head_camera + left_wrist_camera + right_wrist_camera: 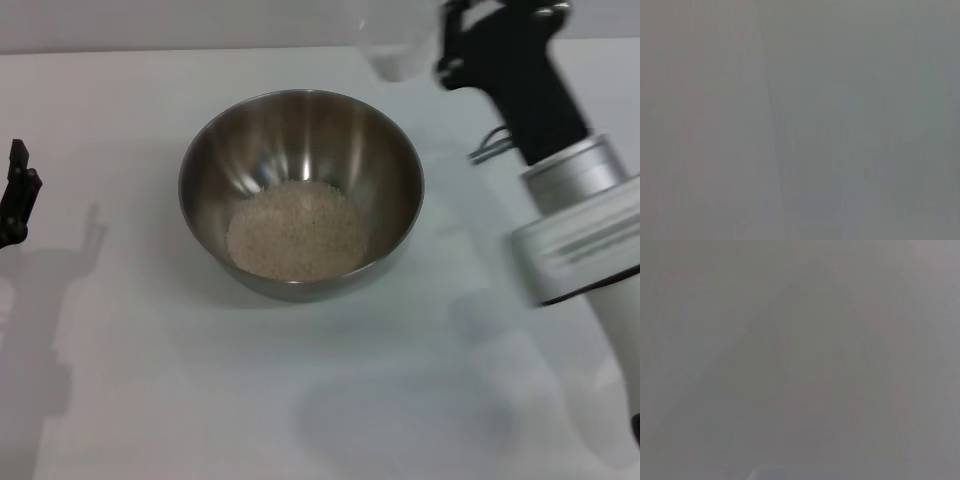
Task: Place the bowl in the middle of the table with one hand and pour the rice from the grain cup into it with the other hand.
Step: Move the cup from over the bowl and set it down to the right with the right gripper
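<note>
The steel bowl (301, 150) stands on the white table (150, 380) near its middle. The rice (295, 232) lies as a loose pale heap on the bowl's bottom. My right gripper (447, 45) is at the top right, beyond the bowl's far right rim, and holds the clear grain cup (396, 42) raised off the table; the cup looks empty. My left gripper (15, 195) is at the table's left edge, well apart from the bowl, with only its black tip in view. Both wrist views show only plain grey surface.
The right arm's silver forearm (575, 230) crosses the right side of the head view above the table. Shadows of both arms fall on the tabletop at the left and front right.
</note>
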